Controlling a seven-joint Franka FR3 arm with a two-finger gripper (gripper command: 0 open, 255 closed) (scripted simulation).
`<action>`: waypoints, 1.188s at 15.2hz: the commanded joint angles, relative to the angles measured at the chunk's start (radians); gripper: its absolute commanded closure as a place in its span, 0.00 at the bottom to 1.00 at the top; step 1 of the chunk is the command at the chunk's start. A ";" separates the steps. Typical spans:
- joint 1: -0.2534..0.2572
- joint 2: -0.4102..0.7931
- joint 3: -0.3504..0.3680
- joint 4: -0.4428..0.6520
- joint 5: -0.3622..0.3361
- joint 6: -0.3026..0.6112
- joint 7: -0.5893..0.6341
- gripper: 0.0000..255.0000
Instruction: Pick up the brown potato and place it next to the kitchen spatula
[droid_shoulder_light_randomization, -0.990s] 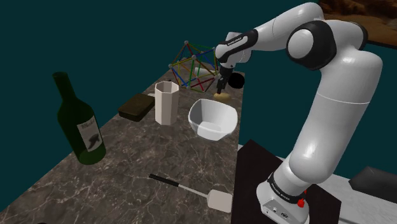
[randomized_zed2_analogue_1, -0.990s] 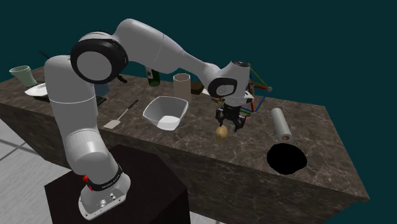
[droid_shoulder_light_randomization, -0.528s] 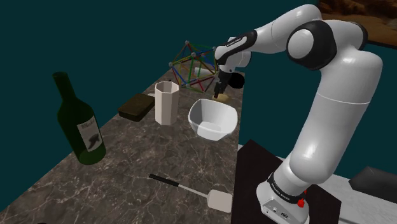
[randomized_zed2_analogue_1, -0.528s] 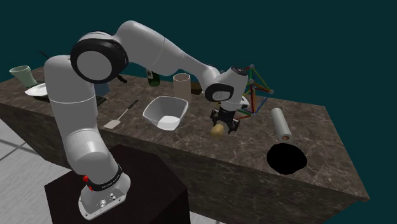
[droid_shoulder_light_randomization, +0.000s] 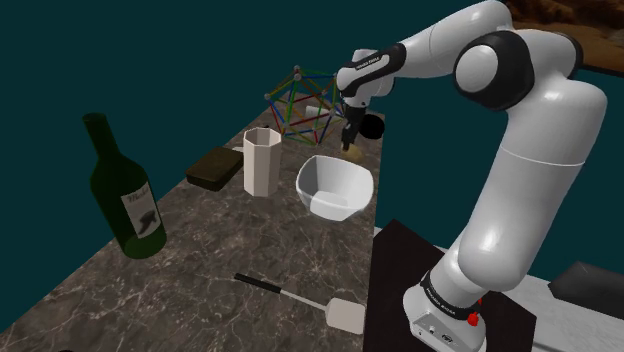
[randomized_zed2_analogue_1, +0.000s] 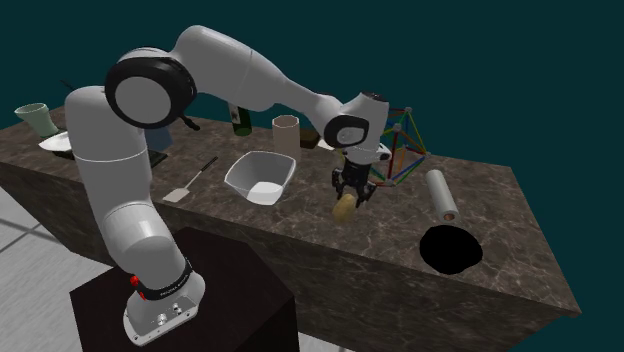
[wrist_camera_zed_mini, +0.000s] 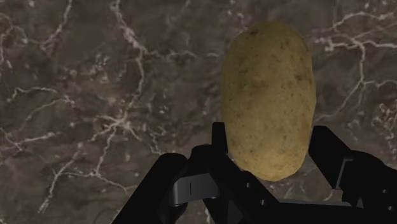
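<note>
Black jaws pinch the tan, speckled oval potato (wrist_camera_zed_mini: 267, 102) | dark, white-veined marble desk (wrist_camera_zed_mini: 95, 95) below it | white angular bowl (droid_shoulder_light_randomization: 335, 185) between potato and flat-bladed spatula (droid_shoulder_light_randomization: 305, 300), well apart; green bottle (droid_shoulder_light_randomization: 120, 190), label unreadable

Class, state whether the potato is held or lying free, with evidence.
Held: the gripper clasps the potato between its black fingers.

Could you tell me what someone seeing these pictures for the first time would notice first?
The big white arm dominates, its black gripper clasping a brown potato over the dark marbled counter. Next, the tall dark green bottle at the shoulder view's left and the white bowl mid-counter.
</note>
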 joint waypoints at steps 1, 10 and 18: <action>0.003 -0.011 -0.002 0.013 -0.012 -0.025 0.004 1.00; 0.008 -0.059 -0.007 0.080 -0.035 -0.135 0.017 1.00; 0.025 -0.109 -0.001 0.115 -0.056 -0.215 0.049 1.00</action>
